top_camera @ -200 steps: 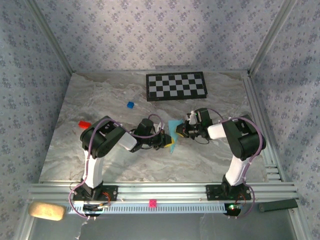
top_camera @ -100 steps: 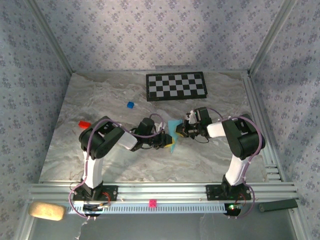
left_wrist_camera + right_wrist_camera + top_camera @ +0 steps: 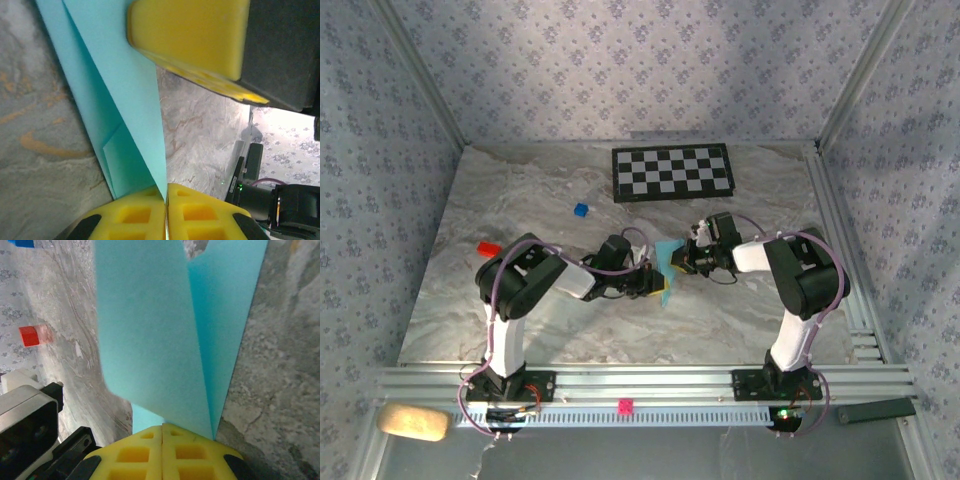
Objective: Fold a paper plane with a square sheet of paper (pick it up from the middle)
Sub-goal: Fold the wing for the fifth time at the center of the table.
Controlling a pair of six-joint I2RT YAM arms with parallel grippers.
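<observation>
Movement since the earlier frames is slight: the left arm's elbow has moved out a little, and the paper sits where it did.

The table (image 3: 520, 200) carries the checkerboard (image 3: 672, 172) at its far edge, well apart from the work. Both arms reach toward the table's middle and meet there.

The square sheet of paper (image 3: 150, 330) is held between them, off the surface, bent along a centre crease into a V. The left wrist view also shows a smaller folded flap.

The left gripper (image 3: 165, 200) has its pads pressed together on one edge of the sheet. The right gripper (image 3: 162, 437) pinches the opposite edge the same way.

Judgement: the pickup and first folds are done. The pointed nose and wings of a finished dart are not evident, so folding remains.

A red cube (image 3: 487, 248) and a blue cube (image 3: 581, 210) lie untouched to the left.
</observation>
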